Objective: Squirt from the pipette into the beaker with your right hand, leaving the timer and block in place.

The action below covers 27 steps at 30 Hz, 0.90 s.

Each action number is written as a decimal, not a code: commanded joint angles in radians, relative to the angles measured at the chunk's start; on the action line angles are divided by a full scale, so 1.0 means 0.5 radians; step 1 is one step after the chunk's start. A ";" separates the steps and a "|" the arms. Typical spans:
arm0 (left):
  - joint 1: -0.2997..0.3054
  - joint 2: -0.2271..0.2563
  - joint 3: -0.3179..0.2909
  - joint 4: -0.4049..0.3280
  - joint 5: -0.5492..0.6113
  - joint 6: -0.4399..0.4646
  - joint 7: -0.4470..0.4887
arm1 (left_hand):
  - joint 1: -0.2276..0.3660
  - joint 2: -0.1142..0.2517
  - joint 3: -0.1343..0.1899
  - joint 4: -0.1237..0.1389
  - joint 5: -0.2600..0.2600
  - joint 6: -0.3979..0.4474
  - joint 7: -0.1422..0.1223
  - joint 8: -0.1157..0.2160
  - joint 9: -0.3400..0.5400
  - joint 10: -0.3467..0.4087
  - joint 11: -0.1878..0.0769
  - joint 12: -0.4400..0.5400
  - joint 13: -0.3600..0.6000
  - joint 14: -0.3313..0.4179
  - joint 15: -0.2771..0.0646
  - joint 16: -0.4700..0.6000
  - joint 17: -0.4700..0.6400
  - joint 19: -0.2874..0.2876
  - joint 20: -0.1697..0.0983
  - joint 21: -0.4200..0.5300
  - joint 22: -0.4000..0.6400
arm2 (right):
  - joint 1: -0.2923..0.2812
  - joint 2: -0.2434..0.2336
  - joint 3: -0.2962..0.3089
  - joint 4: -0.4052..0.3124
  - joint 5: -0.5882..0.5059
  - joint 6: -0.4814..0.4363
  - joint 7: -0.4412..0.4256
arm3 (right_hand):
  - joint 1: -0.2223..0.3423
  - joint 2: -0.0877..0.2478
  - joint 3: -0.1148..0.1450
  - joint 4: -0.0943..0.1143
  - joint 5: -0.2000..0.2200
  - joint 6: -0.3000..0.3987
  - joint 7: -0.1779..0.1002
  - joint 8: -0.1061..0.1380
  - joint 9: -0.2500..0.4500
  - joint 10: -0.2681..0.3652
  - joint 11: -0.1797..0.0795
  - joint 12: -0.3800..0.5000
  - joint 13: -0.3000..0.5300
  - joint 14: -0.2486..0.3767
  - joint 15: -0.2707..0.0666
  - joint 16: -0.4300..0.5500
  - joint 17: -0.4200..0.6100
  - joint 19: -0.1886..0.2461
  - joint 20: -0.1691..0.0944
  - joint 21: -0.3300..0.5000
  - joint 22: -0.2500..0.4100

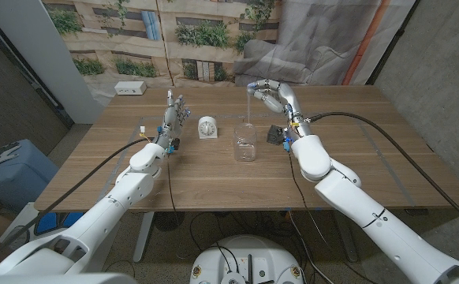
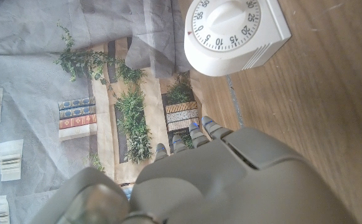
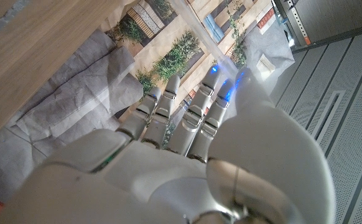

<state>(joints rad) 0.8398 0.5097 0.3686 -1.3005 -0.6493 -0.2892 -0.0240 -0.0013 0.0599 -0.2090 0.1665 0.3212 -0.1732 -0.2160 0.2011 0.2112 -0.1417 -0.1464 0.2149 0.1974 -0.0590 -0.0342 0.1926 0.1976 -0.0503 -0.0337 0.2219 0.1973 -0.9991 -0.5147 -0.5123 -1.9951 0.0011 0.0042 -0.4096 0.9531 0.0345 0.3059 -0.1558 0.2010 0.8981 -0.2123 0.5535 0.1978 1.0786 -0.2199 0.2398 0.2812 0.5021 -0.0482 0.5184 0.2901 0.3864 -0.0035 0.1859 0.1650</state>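
Head view: a wooden table point(image 1: 214, 177) w/ pale-brown grain, standing before a printed backdrop of plants and shelves, grey cloth draped at far right, a plain wall at right. A white box point(image 1: 131, 88) lies near the far-left corner. The beaker point(image 1: 245, 147), clear glass, stands upright about mid-table, and the white timer point(image 1: 207, 127) is just left of it and a bit farther back; a small dark block point(image 1: 275, 133) lies right of the beaker, next to the right forearm. The right hand point(image 1: 266, 95) is raised above the table, far side of the beaker, fingers curled round the top of the pipette point(image 1: 250, 105), which hangs about upright w/ its tip over the beaker's mouth (cannot tell whether the tip is inside the rim). The left hand point(image 1: 176, 113) stands left of the timer, fingers up and a little apart, holding nothing, clear of the timer. The near half of the table is bare wood, as is the right side beyond the arm. In the left wrist view the timer point(image 2: 234, 34) sits on the wood past the left hand point(image 2: 231, 180). In the right wrist view the right hand's point(image 3: 187, 162) fingers point(image 3: 196, 109) lie close together, curling away.
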 commanded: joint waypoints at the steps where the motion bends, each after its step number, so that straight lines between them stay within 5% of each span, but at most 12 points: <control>1: 0.000 -0.001 0.000 -0.001 0.002 0.000 0.003 | -0.003 0.089 -0.012 -0.005 0.012 -0.011 -0.011 0.011 0.005 -0.008 -0.007 0.009 0.011 -0.019 -0.235 0.012 0.003 -0.010 -0.184 0.011 0.005 | 0.032 0.052 -0.077 0.101 -0.072 0.018 -0.037 | -0.002 0.000 -0.004 -0.001 0.019 -0.009 0.007 -0.009 0.008 0.002 0.000 -0.004 0.006 0.003 -0.267 0.013 0.005 0.005 0.003 0.007 0.006; 27: -0.001 0.002 0.001 0.002 -0.003 0.000 -0.015 | -0.002 0.089 -0.012 -0.005 0.012 -0.009 -0.011 0.012 0.005 -0.008 -0.006 0.009 0.011 -0.018 -0.231 0.012 0.003 -0.009 -0.183 0.011 0.005 | 0.062 0.104 -0.155 0.369 -0.169 0.223 -0.065 | 0.003 -0.001 -0.012 -0.006 0.025 -0.003 -0.002 -0.016 0.007 -0.003 0.000 -0.010 0.010 0.002 -0.272 0.010 0.002 -0.006 0.000 0.004 0.006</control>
<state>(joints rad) 0.8398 0.5098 0.3687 -1.3004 -0.6493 -0.2892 -0.0292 -0.0013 0.0599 -0.2090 0.1665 0.3213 -0.1732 -0.2160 0.2011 0.2112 -0.1417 -0.1464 0.2149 0.1974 -0.0590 -0.0342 0.1926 0.1975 -0.0503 -0.0337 0.2219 0.1974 -0.9783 -0.4758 -0.5750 -1.8706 -0.0720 0.0756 -0.4424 0.9531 0.0345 0.3018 -0.1602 0.2089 0.8981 -0.2123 0.5470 0.1984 1.0788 -0.2198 0.2398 0.2848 0.5023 -0.0482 0.5184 0.2882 0.3864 -0.0035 0.1859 0.1650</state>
